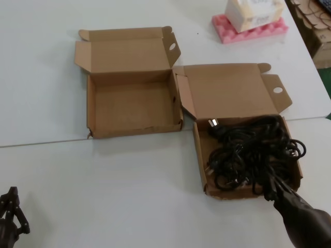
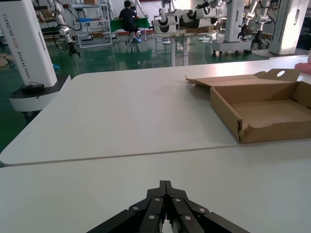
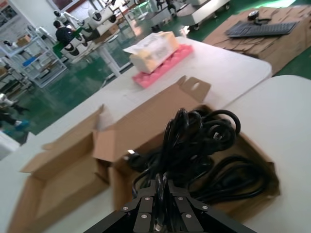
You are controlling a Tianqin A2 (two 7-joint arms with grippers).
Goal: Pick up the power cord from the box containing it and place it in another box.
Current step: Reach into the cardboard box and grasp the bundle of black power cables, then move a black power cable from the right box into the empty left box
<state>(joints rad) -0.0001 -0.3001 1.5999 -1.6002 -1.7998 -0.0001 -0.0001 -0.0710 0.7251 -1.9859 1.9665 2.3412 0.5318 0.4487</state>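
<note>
The power cord [image 1: 248, 150] is a tangle of black cable with a pale-pronged plug [image 1: 213, 124], and it fills the right carton [image 1: 198, 155]. That carton's lid lies open behind it. My right gripper [image 1: 270, 195] stands at the carton's near right corner, shut on strands of the power cord [image 3: 194, 141] that run between its fingers [image 3: 146, 194]. The other box [image 1: 134, 106] lies open and empty to the left, with a frayed near left corner; it also shows as a carton [image 2: 262, 114] in the left wrist view. My left gripper [image 2: 165, 184] is shut on nothing, held up over the table at the near left [image 1: 10, 201].
A pink foam tray [image 1: 248, 28] carrying a white packet stands at the back right. Stacked cardboard [image 1: 315, 20] lies beyond the table's right edge. A seam between two tabletops [image 1: 46, 143] runs across just in front of the empty box.
</note>
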